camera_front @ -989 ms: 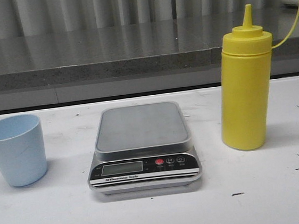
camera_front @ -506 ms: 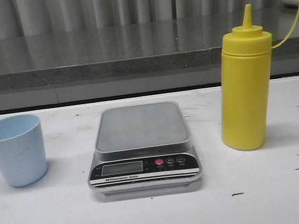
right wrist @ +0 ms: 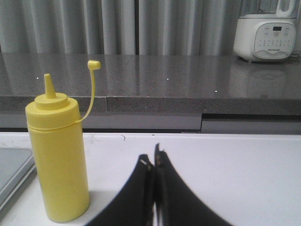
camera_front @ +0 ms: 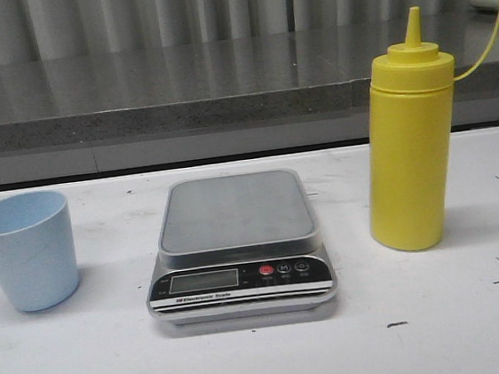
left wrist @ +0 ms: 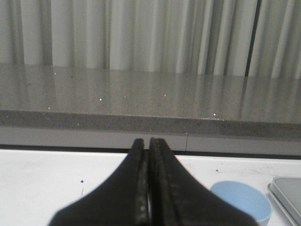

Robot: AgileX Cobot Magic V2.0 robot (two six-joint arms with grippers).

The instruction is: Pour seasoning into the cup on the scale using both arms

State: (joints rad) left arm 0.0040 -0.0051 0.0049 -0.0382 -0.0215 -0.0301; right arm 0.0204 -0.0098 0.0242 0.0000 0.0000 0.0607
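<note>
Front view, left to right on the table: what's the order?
cup → scale → seasoning

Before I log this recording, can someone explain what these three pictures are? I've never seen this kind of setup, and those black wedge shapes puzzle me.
This is a two-armed robot at a white table. One picture comes from a camera facing forward over the table; the other two come from cameras on each arm's wrist. The black wedges are the grippers seen from behind: the left gripper and the right gripper, both shut and holding nothing. On the table, seen from the front, stand a pale blue cup on the left, a digital scale in the middle with nothing on it, and a yellow squeeze bottle on the right, uncapped, its cap dangling on a strap. Nothing has been picked up.
</note>
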